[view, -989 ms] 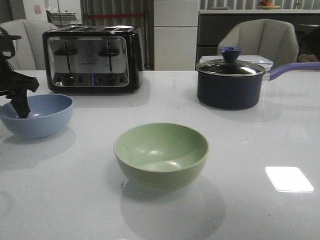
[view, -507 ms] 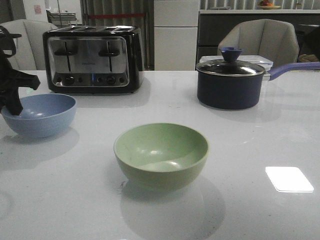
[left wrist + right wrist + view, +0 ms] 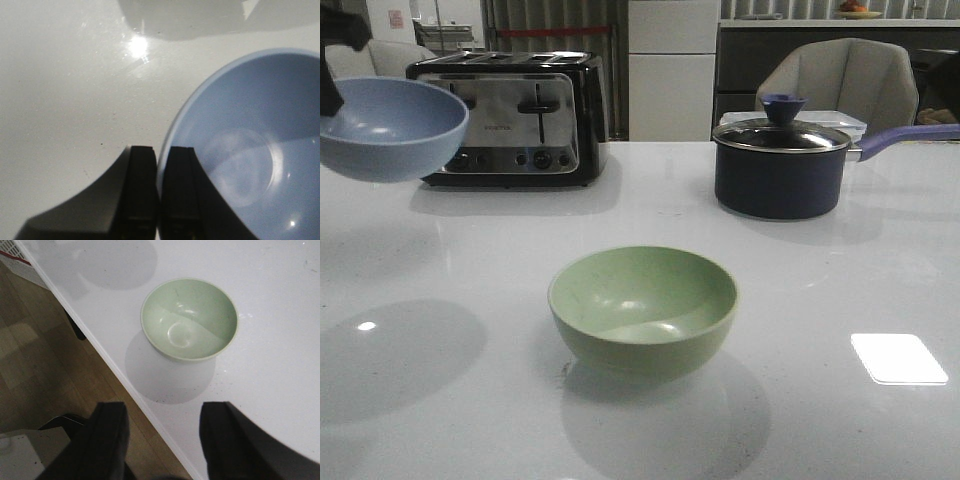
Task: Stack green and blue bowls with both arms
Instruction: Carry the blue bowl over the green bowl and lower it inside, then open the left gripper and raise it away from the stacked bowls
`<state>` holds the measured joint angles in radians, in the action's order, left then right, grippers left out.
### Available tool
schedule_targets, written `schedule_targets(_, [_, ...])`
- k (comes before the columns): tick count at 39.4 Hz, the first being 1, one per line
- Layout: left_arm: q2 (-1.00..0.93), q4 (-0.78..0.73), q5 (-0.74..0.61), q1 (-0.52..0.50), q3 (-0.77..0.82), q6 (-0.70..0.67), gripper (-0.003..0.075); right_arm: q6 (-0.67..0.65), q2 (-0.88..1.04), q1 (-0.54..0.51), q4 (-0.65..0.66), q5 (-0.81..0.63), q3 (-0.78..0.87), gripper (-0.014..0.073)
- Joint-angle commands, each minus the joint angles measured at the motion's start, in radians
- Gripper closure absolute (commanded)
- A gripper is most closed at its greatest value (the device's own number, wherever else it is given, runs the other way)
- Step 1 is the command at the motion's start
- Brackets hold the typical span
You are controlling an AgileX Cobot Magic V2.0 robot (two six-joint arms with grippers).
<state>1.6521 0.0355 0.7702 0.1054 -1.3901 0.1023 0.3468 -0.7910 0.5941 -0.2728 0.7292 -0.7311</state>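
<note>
Pinching the blue bowl [image 3: 250, 150] rim, left fingers [image 3: 141, 195] hold it aloft; right fingers [image 3: 111, 440] spread wide

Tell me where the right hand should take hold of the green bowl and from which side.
Probably the rim. The green bowl sits upright and empty on the table, its wall thin, so one finger can go inside and one outside. Come from above on its right side; the right hand is open, and that keeps clear of the blue bowl held by the left hand.
</note>
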Motion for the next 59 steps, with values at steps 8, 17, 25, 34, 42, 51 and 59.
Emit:
schedule_targets(8, [-0.137, 0.101, 0.047, 0.169, -0.028, 0.070, 0.0627, 0.004, 0.006, 0.002, -0.007, -0.065, -0.028, 0.0148])
schedule_targets(17, [-0.113, 0.101, 0.061, 0.373, -0.028, 0.077, 0.0627, 0.004, 0.006, 0.002, -0.007, -0.064, -0.028, 0.0148])
schedule_targets(25, [-0.054, 0.101, 0.052, 0.491, -0.028, 0.079, 0.0627, 0.004, 0.006, 0.002, -0.007, -0.064, -0.028, 0.0148])
schedule_targets(34, [0.049, 0.149, -0.005, 0.514, -0.028, 0.079, 0.0627, 0.004, 0.006, 0.002, -0.007, -0.064, -0.028, 0.0148])
schedule_targets(42, [0.118, 0.158, -0.046, 0.514, -0.028, 0.079, 0.0627, 0.004, 0.006, 0.002, -0.007, -0.064, -0.028, 0.0148])
schedule_targets(51, [0.172, 0.158, -0.086, 0.511, -0.028, 0.079, 0.0608, 0.004, 0.006, 0.002, -0.007, -0.064, -0.028, 0.0148])
schedule_targets(59, [0.179, 0.158, -0.097, 0.511, -0.028, 0.079, 0.0365, 0.004, 0.006, 0.002, -0.007, -0.064, -0.028, 0.0148])
